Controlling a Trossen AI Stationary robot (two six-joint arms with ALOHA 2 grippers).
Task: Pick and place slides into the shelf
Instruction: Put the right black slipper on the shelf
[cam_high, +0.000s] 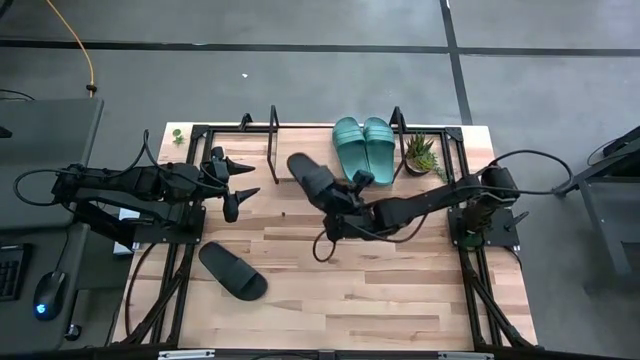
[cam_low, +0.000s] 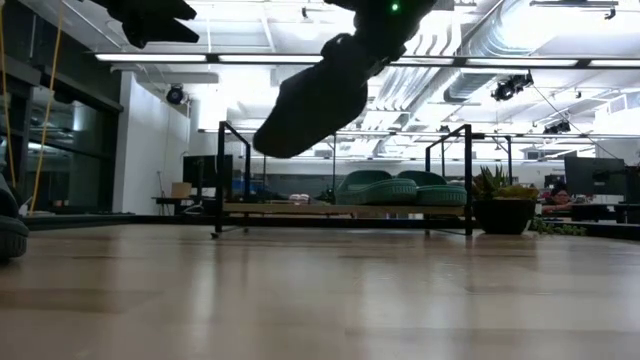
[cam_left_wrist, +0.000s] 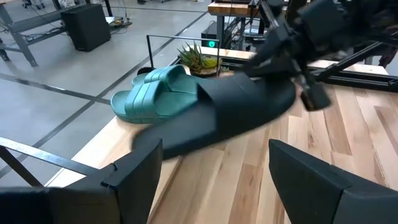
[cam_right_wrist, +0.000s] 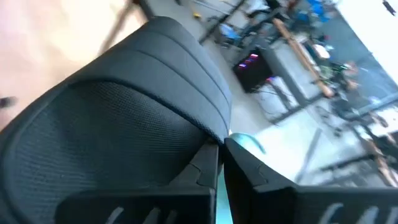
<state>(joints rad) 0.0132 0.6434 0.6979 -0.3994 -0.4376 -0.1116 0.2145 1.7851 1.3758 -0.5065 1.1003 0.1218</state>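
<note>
- The carrying step is judged to be in hand: one black slide is held off the surface by the right gripper, whose fingers are clamped tight on its edge, as the right wrist view shows.
- The shelf lies just beyond the right gripper, with the two teal slides already resting on its board beside a small potted plant.
- The next move is judged to call for the held slide to be carried forward, levelled, and set down on the free board next to the teal pair.
- The second black slide lies on the surface well apart from the right gripper, nearer the left gripper, which hangs wide open and empty.
- The slides appear moulded, matte and rubbery, with a wide ribbed strap; the shelf board is pale wood, framed by thin black tube.
</note>
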